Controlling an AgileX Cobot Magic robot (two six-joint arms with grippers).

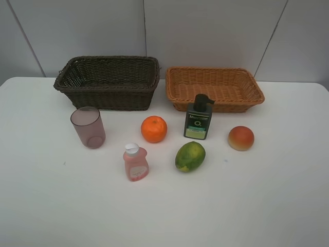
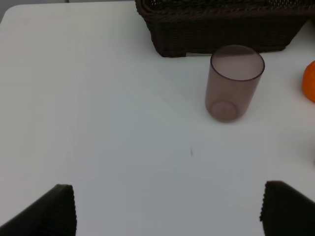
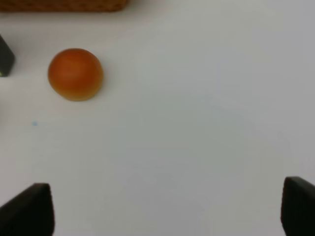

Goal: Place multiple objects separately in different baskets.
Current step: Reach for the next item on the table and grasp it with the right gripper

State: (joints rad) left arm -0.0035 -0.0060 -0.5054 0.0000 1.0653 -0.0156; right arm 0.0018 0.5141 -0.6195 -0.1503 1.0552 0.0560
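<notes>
Our left gripper (image 2: 173, 211) hangs spread wide, holding nothing. The mauve cup (image 2: 234, 83) stands upright ahead of it, just before the dark brown basket (image 2: 221, 34) at the far edge of the table (image 1: 51, 206), so this arm is nearer it. Our right gripper (image 3: 165, 211), equally spread, faces the red-yellow fruit (image 3: 75, 73).

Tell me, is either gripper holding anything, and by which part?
Nothing is held. The left gripper and the right gripper are both open and empty.
</notes>
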